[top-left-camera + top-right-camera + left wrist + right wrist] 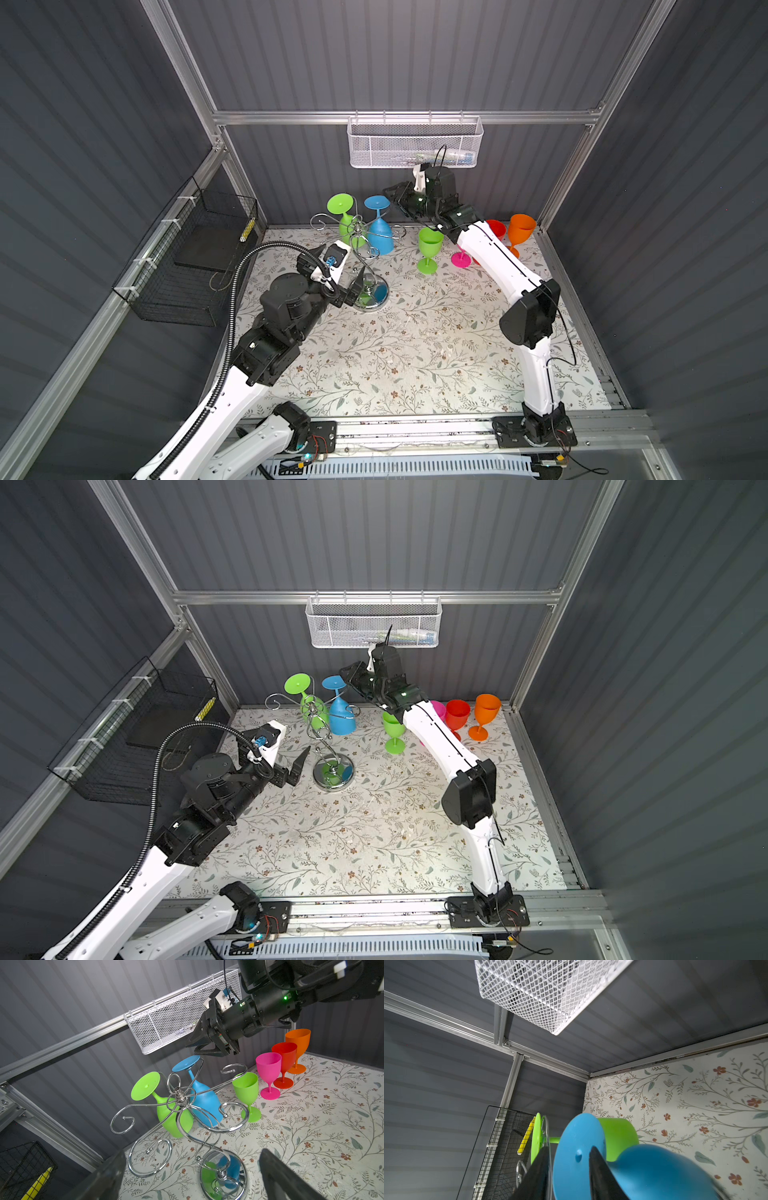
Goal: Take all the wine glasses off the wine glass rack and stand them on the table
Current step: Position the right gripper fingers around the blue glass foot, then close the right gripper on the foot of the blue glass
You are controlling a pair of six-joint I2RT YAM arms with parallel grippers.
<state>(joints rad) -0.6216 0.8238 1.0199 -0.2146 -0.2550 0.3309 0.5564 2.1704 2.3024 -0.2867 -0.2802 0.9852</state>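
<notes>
The chrome wine glass rack (360,245) (321,729) (180,1097) stands at the back left of the floral mat. A blue wine glass (380,237) (343,719) (205,1101) and a lime green one (350,232) (172,1120) hang upside down from its arms. My right gripper (395,196) (351,675) (200,1048) (568,1151) hovers just over the blue glass's foot (575,1159), jaws partly apart, with nothing clamped. My left gripper (355,287) (297,766) (193,1153) stands wide open high above the mat by the rack.
Green (430,245), pink (269,1068), red (497,228) and orange (521,228) glasses stand upright at the back right. A white mesh basket (415,143) hangs on the back wall just above my right wrist. A black wire basket (195,257) hangs on the left wall.
</notes>
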